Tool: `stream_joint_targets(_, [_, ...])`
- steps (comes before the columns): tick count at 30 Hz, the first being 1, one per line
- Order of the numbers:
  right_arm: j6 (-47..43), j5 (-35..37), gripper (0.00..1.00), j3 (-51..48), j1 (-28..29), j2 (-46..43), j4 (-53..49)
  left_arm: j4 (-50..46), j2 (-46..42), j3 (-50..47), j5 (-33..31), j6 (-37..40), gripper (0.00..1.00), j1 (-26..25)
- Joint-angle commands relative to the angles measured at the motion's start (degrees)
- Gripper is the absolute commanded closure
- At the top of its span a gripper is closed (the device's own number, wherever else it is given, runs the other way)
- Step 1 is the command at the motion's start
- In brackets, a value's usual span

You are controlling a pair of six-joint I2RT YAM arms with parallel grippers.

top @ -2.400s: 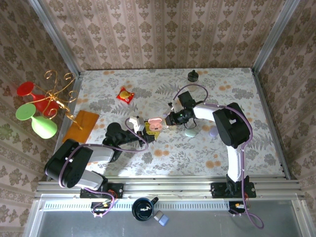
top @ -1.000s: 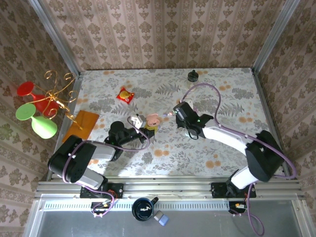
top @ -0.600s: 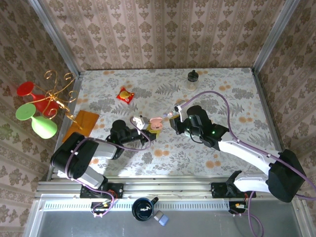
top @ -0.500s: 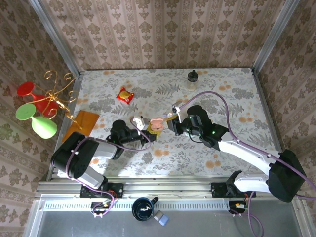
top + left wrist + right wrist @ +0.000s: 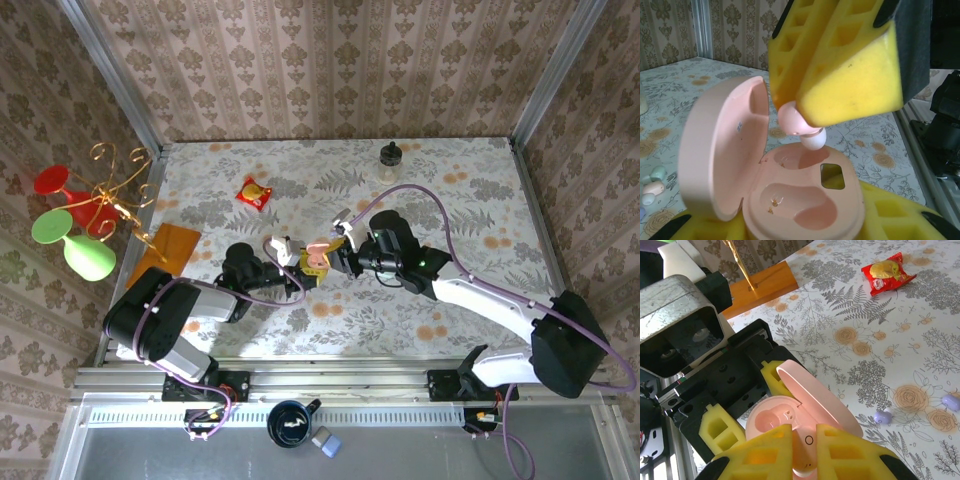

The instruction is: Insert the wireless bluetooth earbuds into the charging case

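Right jaws have swung in over the open case (image 5: 790, 205), clamped on a pink earbud (image 5: 792, 120) just above its socket. Left jaws clamp the case. Lower straight, tip first; release only once seated.

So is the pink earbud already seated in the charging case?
No, the pink earbud hangs pinched in the right gripper above the open pink charging case, both sockets empty.
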Motion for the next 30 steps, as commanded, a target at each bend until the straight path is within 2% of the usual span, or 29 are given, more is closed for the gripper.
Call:
stream_joint_targets(1, [-1.7, -1.0, 0.84, 1.7, 0.4, 1.2, -0.3, 2.6, -0.3, 0.8, 1.8, -1.0, 0.69, -0.4])
stream_joint_targets(14, [-3.4, -0.6, 0.83, 1.4, 0.4, 1.5, -3.1, 2.9, -1.1, 0.8, 0.7, -1.8, 0.7, 0.2])
stream_joint_targets(23, [-2.8, 1.0, 0.75, 2.8, 0.4, 1.3, -3.3, 2.9, -1.4, 0.8, 0.1, -2.1, 0.7, 0.5])
stream_joint_targets(27, [-1.5, 3.0, 0.65, 1.9, 0.3, -0.6, -2.1, 2.9, -1.3, 0.6, -0.4, -1.8, 0.7, 0.9])
stream_joint_targets(30, [1.2, 2.7, 0.55, -0.9, -1.1, -2.8, 3.2, 3.1, -0.9, 0.4, -0.9, -1.3, 0.7, 1.2])
